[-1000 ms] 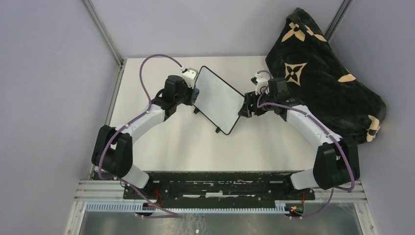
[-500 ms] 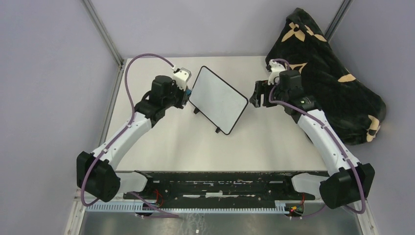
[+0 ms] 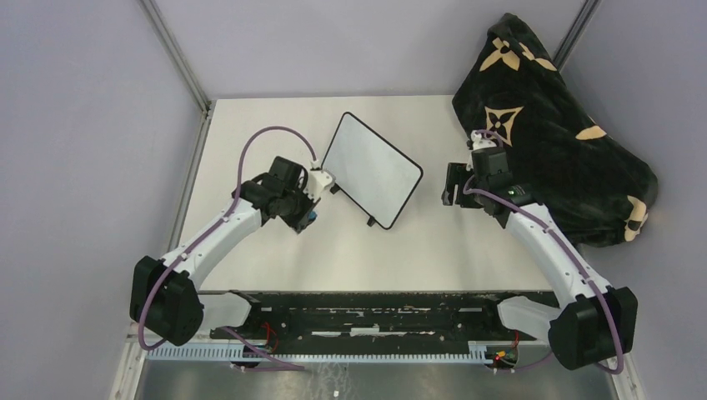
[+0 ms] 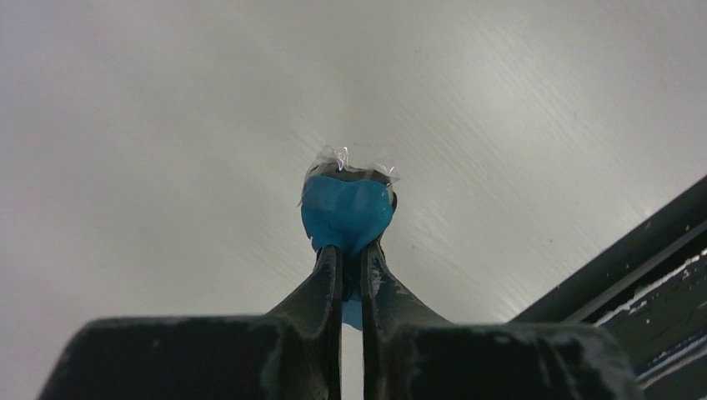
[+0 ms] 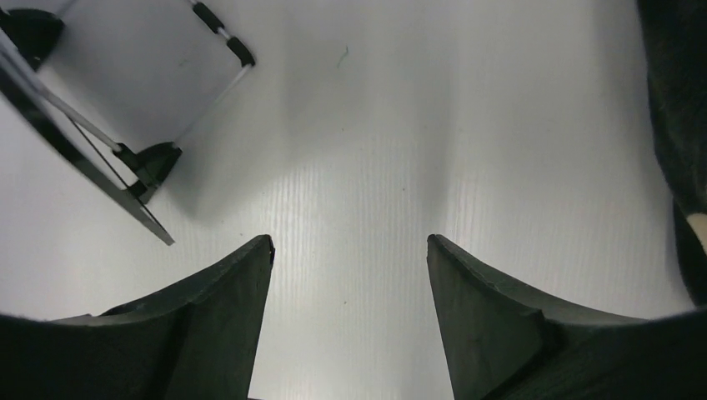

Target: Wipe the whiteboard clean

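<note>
Fingertips (image 4: 328,271) of left claw (image 4: 350,254) pinch blue pad (image 4: 346,210); right claw (image 5: 350,246) gapes wide.

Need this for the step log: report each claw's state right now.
Left claw: closed, holding a small blue pad.
Right claw: open, holding nothing.

The whiteboard (image 3: 369,165) is clean white with a thin black edge. My left pincer (image 4: 350,254) is black, and the little lump (image 4: 345,212) in it is bright blue. The blanket (image 3: 542,100) is black with tan flower shapes (big ones). The table (image 3: 450,242) is white, my cables (image 3: 279,128) purple.
</note>
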Controlling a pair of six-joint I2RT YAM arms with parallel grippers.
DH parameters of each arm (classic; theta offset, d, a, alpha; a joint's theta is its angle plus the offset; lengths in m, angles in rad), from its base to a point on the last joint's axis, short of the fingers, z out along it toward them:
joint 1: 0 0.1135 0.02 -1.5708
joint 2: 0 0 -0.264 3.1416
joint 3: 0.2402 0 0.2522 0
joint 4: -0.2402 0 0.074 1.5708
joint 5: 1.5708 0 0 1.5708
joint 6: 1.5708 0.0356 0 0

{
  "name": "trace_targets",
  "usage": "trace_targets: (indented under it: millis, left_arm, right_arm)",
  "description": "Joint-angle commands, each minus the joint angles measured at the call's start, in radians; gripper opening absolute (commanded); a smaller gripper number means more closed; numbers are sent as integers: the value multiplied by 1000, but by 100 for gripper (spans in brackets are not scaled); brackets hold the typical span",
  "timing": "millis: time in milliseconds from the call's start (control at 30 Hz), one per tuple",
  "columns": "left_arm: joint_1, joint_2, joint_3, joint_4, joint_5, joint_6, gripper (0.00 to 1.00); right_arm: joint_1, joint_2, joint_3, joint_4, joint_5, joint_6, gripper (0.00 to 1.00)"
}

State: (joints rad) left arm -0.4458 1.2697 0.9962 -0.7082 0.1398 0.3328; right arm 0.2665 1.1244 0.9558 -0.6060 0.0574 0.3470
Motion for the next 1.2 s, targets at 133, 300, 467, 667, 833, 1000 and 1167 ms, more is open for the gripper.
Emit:
trace_targets:
  millis: [133,300,467,667,833,1000,1167]
  left_arm:
    - [-62,-7,-146,-2,4,50,17]
    - [-80,3,-156,20,-14,32,24]
    - [-84,55,-142,21,-25,46,36]
    - [-91,88,-134,19,-25,53,42]
    - [-93,71,-115,11,-26,51,42]
    - [-91,3,-112,20,-92,40,43]
    - [-20,-98,-169,164,-205,18,53]
  right_arm:
    - [-1,45,-106,70,10,57,75]
    - [-1,9,-136,70,27,59,75]
    - [0,20,-119,61,32,41,76]
    - [-1,33,-106,57,34,27,76]
    - [-1,24,-117,61,34,28,76]
    - [0,13,-120,67,45,31,76]
    - [0,36,-115,85,59,37,76]
